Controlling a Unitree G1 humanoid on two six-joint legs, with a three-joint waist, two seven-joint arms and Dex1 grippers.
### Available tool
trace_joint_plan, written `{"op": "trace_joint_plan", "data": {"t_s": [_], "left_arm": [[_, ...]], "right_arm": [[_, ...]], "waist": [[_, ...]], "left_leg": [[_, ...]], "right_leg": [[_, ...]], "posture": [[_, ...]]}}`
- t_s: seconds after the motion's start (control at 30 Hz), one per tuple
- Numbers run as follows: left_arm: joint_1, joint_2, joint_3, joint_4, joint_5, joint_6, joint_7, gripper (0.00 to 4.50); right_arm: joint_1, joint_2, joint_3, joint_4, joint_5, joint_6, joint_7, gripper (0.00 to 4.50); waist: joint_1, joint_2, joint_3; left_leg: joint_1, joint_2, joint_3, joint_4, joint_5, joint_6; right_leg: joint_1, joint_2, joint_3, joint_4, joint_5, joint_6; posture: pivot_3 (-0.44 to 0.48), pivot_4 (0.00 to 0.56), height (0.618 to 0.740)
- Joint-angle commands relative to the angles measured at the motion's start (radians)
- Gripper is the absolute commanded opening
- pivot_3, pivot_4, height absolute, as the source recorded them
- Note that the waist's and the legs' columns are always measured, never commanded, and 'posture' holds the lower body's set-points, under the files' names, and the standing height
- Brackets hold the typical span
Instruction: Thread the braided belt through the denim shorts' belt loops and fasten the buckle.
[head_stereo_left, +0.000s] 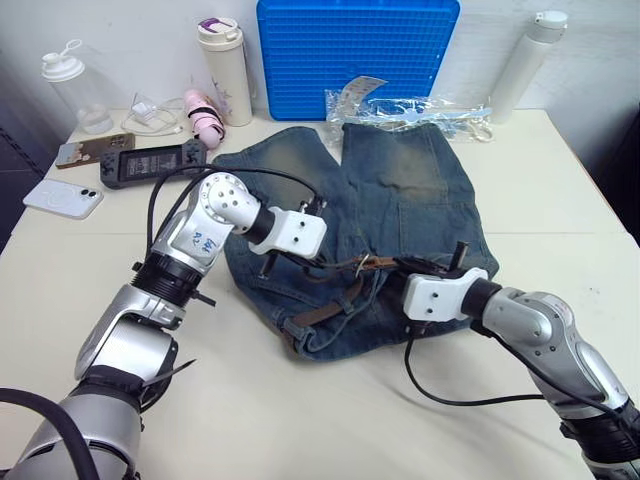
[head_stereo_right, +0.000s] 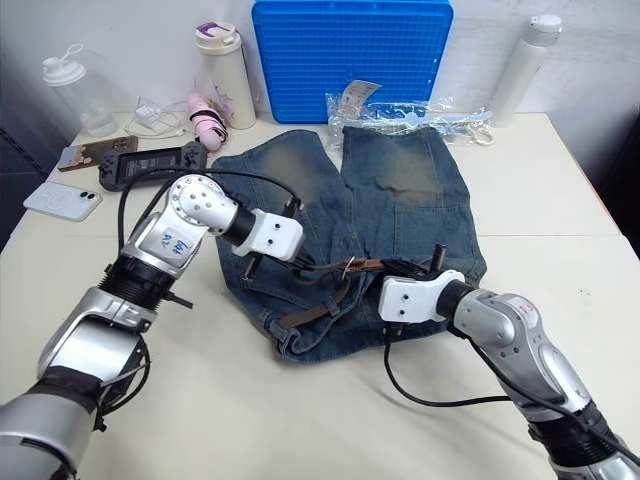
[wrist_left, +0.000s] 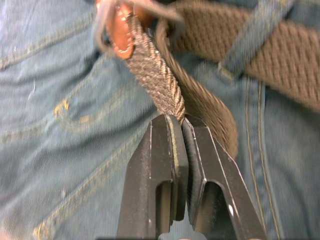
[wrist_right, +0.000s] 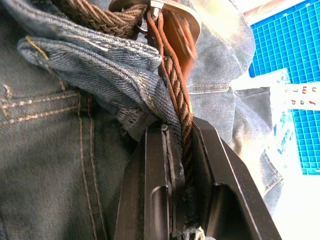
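1. belt (wrist_left: 155, 70) braided, is pinched between the left gripper (wrist_left: 181, 131) fingers, just short of the buckle (wrist_right: 172, 15).
2. right gripper (wrist_right: 180, 135) is clamped on the belt beside the denim shorts (head_stereo_left: 400, 200) waistband.

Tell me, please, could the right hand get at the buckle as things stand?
Probably not at once: the right hand is shut on the belt just short of the buckle, so it would have to let go first.
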Motion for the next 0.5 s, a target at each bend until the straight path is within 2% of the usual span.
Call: {"op": "trace_joint_plan", "data": {"t_s": [0.03,0.23,0.3,0.37,0.47,0.5], "left_arm": [[0.011,-0.04,0.003,-0.074,-0.017,0.058,0.023,0.0],[0.038,-0.074,0.0,-0.117,-0.012,0.128,0.05,0.0],[0.048,-0.075,-0.002,-0.126,-0.011,0.143,0.054,0.0],[0.053,-0.077,-0.002,-0.132,-0.011,0.157,0.057,0.0],[0.057,-0.079,-0.002,-0.137,-0.007,0.171,0.059,0.0],[0.058,-0.079,-0.003,-0.138,-0.006,0.174,0.06,0.0]], "right_arm": [[0.004,0.018,-0.003,-0.047,0.024,0.007,0.01,0.08],[0.066,0.059,-0.045,-0.072,0.149,0.144,0.069,0.08],[0.075,0.07,-0.071,-0.09,0.203,0.194,0.084,1.01],[0.075,0.059,-0.091,-0.11,0.241,0.229,0.11,1.75],[0.078,0.025,-0.137,-0.132,0.323,0.279,0.168,3.19],[0.081,0.015,-0.158,-0.142,0.364,0.301,0.194,3.52]], "waist": [[0.0,0.0,0.0],[-0.001,0.0,0.0],[-0.001,0.0,0.0],[0.001,0.0,0.0],[0.001,0.0,0.0],[0.003,0.0,0.0]], "left_leg": [[0.0,0.0,0.0,0.0,0.0,0.0],[0.0,0.0,0.0,0.0,0.0,0.0],[0.0,0.0,0.0,0.0,0.0,0.0],[0.0,0.0,0.0,0.001,0.0,0.0],[0.0,0.0,0.0,0.002,0.0,0.0],[0.0,0.0,0.0,0.002,0.0,0.0]], "right_leg": [[0.0,0.0,0.0,0.0,0.0,0.0],[-0.001,0.0,0.001,0.003,0.0,0.0],[-0.001,0.0,0.001,0.003,0.0,0.0],[-0.001,0.0,0.001,0.003,0.0,0.0],[-0.001,0.0,0.001,0.003,0.0,0.0],[-0.001,0.0,0.001,0.003,0.0,0.0]], "posture": [[0.0,0.15,0.693],[0.0,0.15,0.693],[0.0,0.15,0.693],[0.0,0.15,0.693],[0.0,0.15,0.693],[0.0,0.15,0.693]]}}
